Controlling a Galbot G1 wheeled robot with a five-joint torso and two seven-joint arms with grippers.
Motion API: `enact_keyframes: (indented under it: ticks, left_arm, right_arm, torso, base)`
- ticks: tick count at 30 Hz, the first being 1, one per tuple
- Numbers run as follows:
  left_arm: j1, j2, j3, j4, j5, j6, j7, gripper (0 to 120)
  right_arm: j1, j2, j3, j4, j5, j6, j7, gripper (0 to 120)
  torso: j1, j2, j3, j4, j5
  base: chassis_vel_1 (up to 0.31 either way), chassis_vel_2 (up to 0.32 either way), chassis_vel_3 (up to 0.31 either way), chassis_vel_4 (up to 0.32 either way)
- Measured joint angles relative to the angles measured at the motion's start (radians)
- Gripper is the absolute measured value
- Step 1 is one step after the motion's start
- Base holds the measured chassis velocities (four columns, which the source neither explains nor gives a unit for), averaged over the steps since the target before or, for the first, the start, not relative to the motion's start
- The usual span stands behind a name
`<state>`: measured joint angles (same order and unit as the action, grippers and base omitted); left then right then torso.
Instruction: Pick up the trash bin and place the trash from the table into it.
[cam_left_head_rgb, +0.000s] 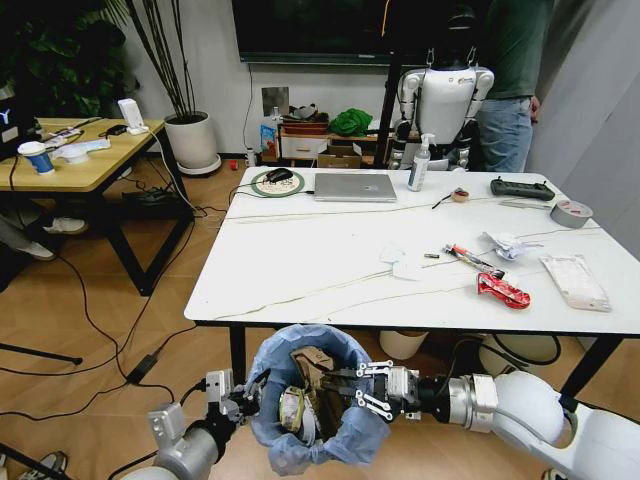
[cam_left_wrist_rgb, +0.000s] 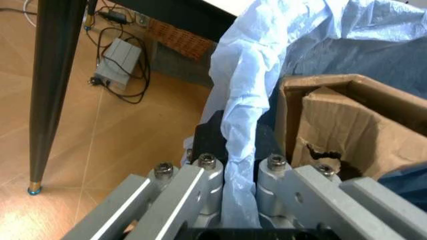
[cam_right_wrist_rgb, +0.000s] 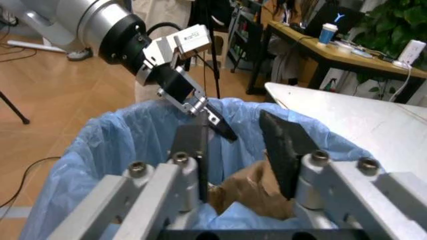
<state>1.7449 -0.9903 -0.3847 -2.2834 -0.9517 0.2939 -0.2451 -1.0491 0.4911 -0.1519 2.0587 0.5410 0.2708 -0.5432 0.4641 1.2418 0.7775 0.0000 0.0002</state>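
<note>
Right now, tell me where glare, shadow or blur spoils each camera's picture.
Head view: soft ceiling glare on the table, deep shadow under it around the trash bin. Left wrist view: window glare on the wood floor, left tool knuckles blurred up close. Right wrist view: right tool links sharp, background soft.

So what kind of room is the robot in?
Probably an office or robot lab: a laptop on the white table, another robot standing at the back, and a big wall screen.
</note>
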Motion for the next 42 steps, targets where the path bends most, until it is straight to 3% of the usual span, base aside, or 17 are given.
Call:
enact_keyframes:
  ticks: [5,11,12,14,17,20,29,42]
  left_arm:
    - [0.003,-0.003,-0.004,0.001,0.000,0.000,-0.004,2]
    - [0.007,-0.014,-0.021,0.014,0.005,0.000,-0.006,2]
    - [0.007,-0.014,-0.021,0.014,0.005,0.000,-0.006,2]
    - [0.009,-0.016,-0.023,0.014,0.005,0.000,-0.006,2]
    - [0.016,-0.017,-0.026,0.006,0.009,0.000,-0.005,2]
    - [0.019,-0.017,-0.030,0.002,0.010,0.000,-0.004,2]
    - [0.028,-0.025,-0.033,0.001,0.022,-0.002,-0.002,2]
    - [0.016,-0.003,-0.033,0.005,0.010,-0.003,-0.001,2]
  right_arm:
    - [0.016,0.016,0.002,0.016,0.066,-0.016,0.094,47]
    - [0.137,0.151,0.056,0.018,0.371,-0.163,0.519,72]
    - [0.137,0.151,0.056,0.018,0.371,-0.163,0.519,72]
    - [0.171,0.183,0.071,-0.024,0.428,-0.245,0.640,79]
    - [0.198,0.218,0.079,-0.110,0.460,-0.313,0.737,93]
    - [0.209,0.233,0.080,-0.175,0.461,-0.352,0.785,99]
    - [0.242,0.253,0.078,-0.266,0.521,-0.471,0.921,100]
    - [0.366,0.301,0.066,-0.494,0.496,-0.483,0.833,100]
  torso:
    - [0.000,0.000,0.000,-0.0001,-0.0001]
    - [0.000,0.000,0.000,0.0003,-0.0002]
    - [0.000,0.000,0.000,0.0003,-0.0002]
    - [0.000,0.000,0.000,0.0003,-0.0005]
    - [0.000,0.000,0.000,0.0001,0.0000]
    - [0.000,0.000,0.000,0.0001,0.0000]
    - [0.000,0.000,0.000,0.0000,-0.0001]
    - [0.000,0.000,0.000,0.0002,-0.0001]
  base:
    - [0.000,0.000,0.000,0.000]
    - [0.000,0.000,0.000,0.000]
    - [0.000,0.000,0.000,0.000]
    - [0.000,0.000,0.000,0.000]
    - [0.000,0.000,0.000,0.000]
    - [0.000,0.000,0.000,0.000]
    - [0.000,0.000,0.000,0.000]
    - [0.000,0.000,0.000,0.000]
